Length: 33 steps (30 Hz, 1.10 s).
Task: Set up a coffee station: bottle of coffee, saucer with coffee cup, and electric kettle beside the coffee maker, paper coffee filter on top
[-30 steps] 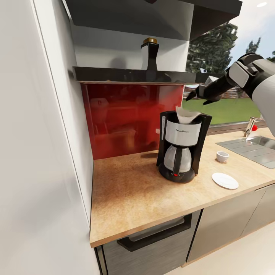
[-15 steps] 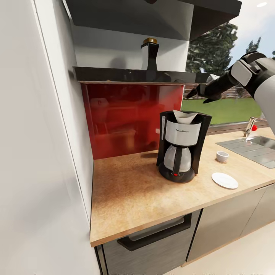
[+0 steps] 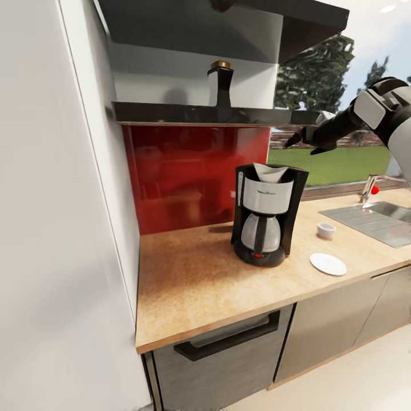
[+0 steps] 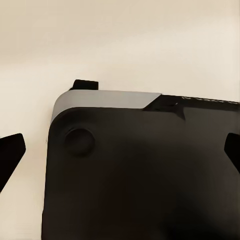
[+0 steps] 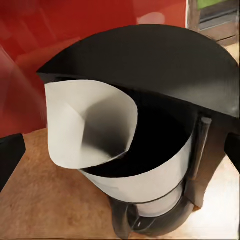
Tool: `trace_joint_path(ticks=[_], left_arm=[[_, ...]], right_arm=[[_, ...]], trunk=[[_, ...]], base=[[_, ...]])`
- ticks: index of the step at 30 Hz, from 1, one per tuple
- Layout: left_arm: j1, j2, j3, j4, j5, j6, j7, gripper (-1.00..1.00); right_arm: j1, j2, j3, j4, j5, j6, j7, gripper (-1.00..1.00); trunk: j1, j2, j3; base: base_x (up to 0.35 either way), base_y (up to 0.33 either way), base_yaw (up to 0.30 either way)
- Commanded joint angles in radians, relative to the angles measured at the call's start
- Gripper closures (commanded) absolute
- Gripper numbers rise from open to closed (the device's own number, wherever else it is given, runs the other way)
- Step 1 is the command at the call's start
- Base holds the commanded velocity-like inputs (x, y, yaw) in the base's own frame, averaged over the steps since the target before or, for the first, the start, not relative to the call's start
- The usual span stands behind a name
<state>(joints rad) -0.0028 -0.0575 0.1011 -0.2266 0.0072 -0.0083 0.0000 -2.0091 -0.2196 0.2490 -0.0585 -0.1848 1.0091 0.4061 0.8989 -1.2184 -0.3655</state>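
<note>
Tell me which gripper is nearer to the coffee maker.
Right. The right gripper hangs above the coffee maker, a little to its sink side, with the paper filter in its wrist view. The left gripper's wrist view shows a dark panel, so its position cannot be told.

A black-and-silver drip coffee maker [image 3: 264,214] with a glass carafe stands upright on the tan wooden desk [image 3: 188,285], before the red backsplash. A white paper cone filter [image 5: 87,122] sits open in its top basket, leaning to one side. A dark square bottle of coffee with a gold cap [image 3: 220,83] stands upright on the dark kitchen shelf [image 3: 171,111] above. To the maker's right, a small white cup [image 3: 326,230] and a flat white round saucer [image 3: 328,264] rest apart on the desk.
</note>
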Motion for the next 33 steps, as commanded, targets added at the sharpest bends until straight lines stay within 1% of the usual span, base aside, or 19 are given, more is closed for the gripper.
trace_joint_path(ticks=[1,4,8,10,12,14,17,18,19,20,22,23,24,25,26,27,30,31,33], left_arm=[[0.0,-0.001,0.006,0.0,0.001,-0.001,0.0,-1.0],[0.0,-0.001,0.006,0.0,0.001,-0.001,0.0,-1.0],[0.0,-0.001,0.006,0.0,0.001,-0.001,0.0,-1.0],[0.0,-0.001,0.006,0.0,0.001,-0.001,0.0,-1.0],[0.0,-0.001,0.006,0.0,0.0,-0.001,0.0,-1.0],[0.0,-0.001,0.006,0.0,0.0,-0.001,0.0,-1.0],[0.0,-0.001,0.006,0.0,0.0,-0.001,0.0,-1.0],[0.0,-0.001,0.006,0.0,0.0,-0.001,0.0,-1.0],[0.0,-0.001,0.006,0.0,0.001,-0.001,0.0,-1.0],[0.0,-0.001,0.006,0.0,0.001,-0.001,0.0,-1.0],[0.0,-0.001,0.006,0.0,0.001,-0.001,0.0,-1.0],[0.0,-0.001,0.006,0.0,0.001,-0.001,0.0,-1.0],[0.0,-0.001,0.006,0.0,0.001,-0.001,0.0,-1.0],[0.0,-0.001,0.006,0.0,0.001,-0.001,0.0,-1.0],[0.0,-0.001,0.006,0.0,0.001,-0.001,0.0,-1.0],[0.0,-0.001,0.006,0.0,0.001,-0.001,0.0,-1.0],[0.0,-0.002,0.006,0.0,0.002,-0.002,0.0,-1.0],[0.0,-0.002,0.006,0.0,0.002,-0.002,0.0,-1.0],[0.0,-0.002,0.006,0.0,0.002,-0.002,0.0,-1.0]], right_arm=[[0.0,-0.005,0.007,-0.001,-0.01,0.004,0.002,-1.0],[0.0,-0.023,0.008,-0.001,-0.011,0.004,0.002,-1.0],[0.0,-0.056,0.01,-0.001,-0.011,0.004,0.016,-1.0],[0.001,-0.073,0.012,-0.001,-0.009,0.004,0.052,-1.0],[0.002,-0.103,0.016,-0.001,0.001,0.004,0.141,-1.0],[0.004,-0.131,0.018,0.0,0.015,0.003,0.186,-1.0],[0.007,-0.209,0.03,0.0,0.062,-0.002,0.282,-1.0],[0.007,-0.223,0.033,0.0,0.072,-0.003,0.302,-1.0],[0.008,-0.252,0.04,0.0,0.094,-0.005,0.344,-1.0],[0.01,-0.282,0.048,0.0,0.121,-0.007,0.384,-1.0],[0.017,-0.346,0.059,0.002,0.199,-0.039,0.46,-1.0],[0.02,-0.361,0.061,0.003,0.218,-0.053,0.477,-1.0],[0.028,-0.389,0.063,0.005,0.254,-0.083,0.51,-1.0],[0.032,-0.403,0.064,0.005,0.27,-0.097,0.526,-1.0],[0.049,-0.444,0.065,0.007,0.315,-0.129,0.577,-1.0],[0.056,-0.459,0.066,0.007,0.33,-0.138,0.593,-1.0],[0.104,-0.56,0.067,0.01,0.416,-0.237,0.654,-1.0],[0.109,-0.575,0.067,0.012,0.425,-0.256,0.66,-1.0],[0.121,-0.619,0.067,0.024,0.449,-0.303,0.674,-1.0]], trunk=[[0.0,-0.001,-0.001],[0.0,-0.001,-0.001],[0.0,-0.001,-0.001],[0.0,-0.001,-0.001],[0.0,-0.001,-0.001],[0.0,-0.001,-0.001],[0.0,-0.001,-0.001],[0.0,-0.001,-0.001],[0.0,-0.001,-0.001],[0.0,-0.001,-0.001],[0.0,-0.001,-0.001],[0.0,-0.001,-0.001],[0.0,-0.001,-0.001],[0.0,-0.001,-0.001],[0.0,-0.001,-0.001],[0.0,-0.001,-0.001],[0.0,-0.001,-0.001],[0.0,-0.001,-0.001],[0.0,-0.001,-0.001]], base=[[-0.175,-0.12,0.0],[-0.099,-0.066,0.0],[-0.082,-0.041,0.0],[-0.199,-0.111,0.0],[-0.144,-0.086,0.0],[-0.065,-0.039,0.0],[-0.025,-0.015,0.0],[-0.012,-0.007,0.0],[-0.008,-0.005,0.0],[-0.005,-0.003,0.0],[-0.003,-0.002,0.0],[-0.008,-0.001,0.0],[-0.044,-0.009,0.0],[-0.07,-0.027,0.0],[-0.149,-0.099,0.0],[-0.169,-0.116,0.0],[-0.2,-0.143,0.0],[-0.158,-0.106,0.0],[-0.083,-0.055,0.0]])
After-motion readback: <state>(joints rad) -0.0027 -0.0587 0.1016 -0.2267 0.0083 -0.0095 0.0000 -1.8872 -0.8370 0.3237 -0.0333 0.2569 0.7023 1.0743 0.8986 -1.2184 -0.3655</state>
